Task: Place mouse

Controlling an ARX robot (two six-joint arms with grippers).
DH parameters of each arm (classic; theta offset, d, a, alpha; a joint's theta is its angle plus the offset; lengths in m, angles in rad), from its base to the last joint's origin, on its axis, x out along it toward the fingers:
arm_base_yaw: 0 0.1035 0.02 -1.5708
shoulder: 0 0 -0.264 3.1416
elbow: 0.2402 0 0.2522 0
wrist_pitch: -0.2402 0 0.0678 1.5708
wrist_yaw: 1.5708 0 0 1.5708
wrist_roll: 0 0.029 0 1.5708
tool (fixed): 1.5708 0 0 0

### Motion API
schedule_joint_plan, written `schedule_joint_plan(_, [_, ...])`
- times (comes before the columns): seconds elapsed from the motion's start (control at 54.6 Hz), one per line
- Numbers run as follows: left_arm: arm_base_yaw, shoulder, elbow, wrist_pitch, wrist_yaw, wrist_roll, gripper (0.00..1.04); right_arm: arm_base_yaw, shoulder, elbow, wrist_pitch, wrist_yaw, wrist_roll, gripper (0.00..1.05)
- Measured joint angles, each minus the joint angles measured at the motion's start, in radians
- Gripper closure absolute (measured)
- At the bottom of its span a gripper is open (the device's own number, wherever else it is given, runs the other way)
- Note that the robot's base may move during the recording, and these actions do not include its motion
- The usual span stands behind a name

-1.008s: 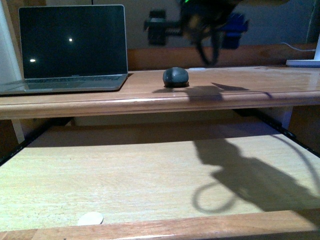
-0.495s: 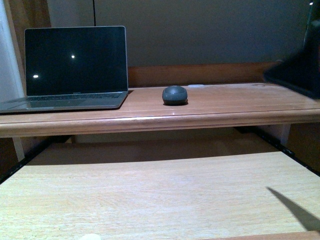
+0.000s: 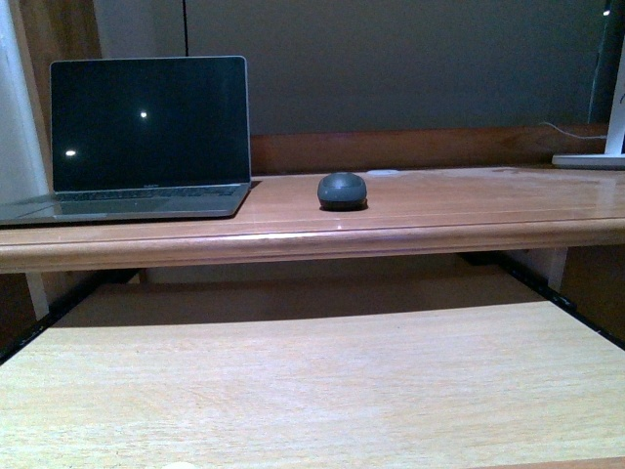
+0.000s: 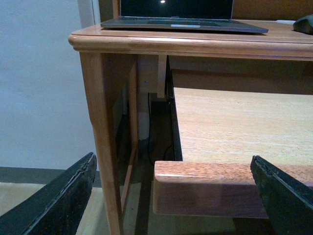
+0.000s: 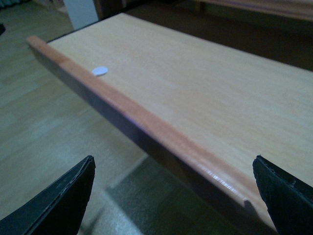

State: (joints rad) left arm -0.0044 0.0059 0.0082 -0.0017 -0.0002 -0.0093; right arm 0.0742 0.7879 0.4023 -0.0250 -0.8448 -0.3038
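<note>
Both the left gripper (image 4: 172,161) and right gripper (image 5: 172,161) gape wide, empty. On the desk (image 3: 469,210) top, the mouse (image 3: 342,190) sits to the right of the laptop (image 3: 146,132), near but apart.

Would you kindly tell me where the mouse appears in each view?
Front view: the mouse sits mid-picture on the desk top, right of the laptop.
Left wrist view: only a sliver of the mouse shows at the picture's edge, on the desk top past the laptop.
Right wrist view: not in it.
Shared landmark: the pull-out shelf, seen in all three.
</note>
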Motion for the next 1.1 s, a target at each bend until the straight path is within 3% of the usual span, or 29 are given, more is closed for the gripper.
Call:
schedule_joint_plan(0.202, [0.0,0.0,0.0,0.0,0.0,0.0,0.08,0.079,-0.003,-0.061,-0.062,0.058,-0.156,0.07])
schedule_joint_plan(0.55, [0.0,0.0,0.0,0.0,0.0,0.0,0.08,0.193,0.075,-0.105,0.062,0.163,-0.187,0.07])
schedule_joint_plan(0.77, [0.0,0.0,0.0,0.0,0.0,0.0,0.08,0.29,0.222,-0.106,0.263,0.278,-0.152,0.07])
schedule_joint_plan(1.099, [0.0,0.0,0.0,0.0,0.0,0.0,0.08,0.477,0.591,0.047,0.607,0.576,-0.047,0.07])
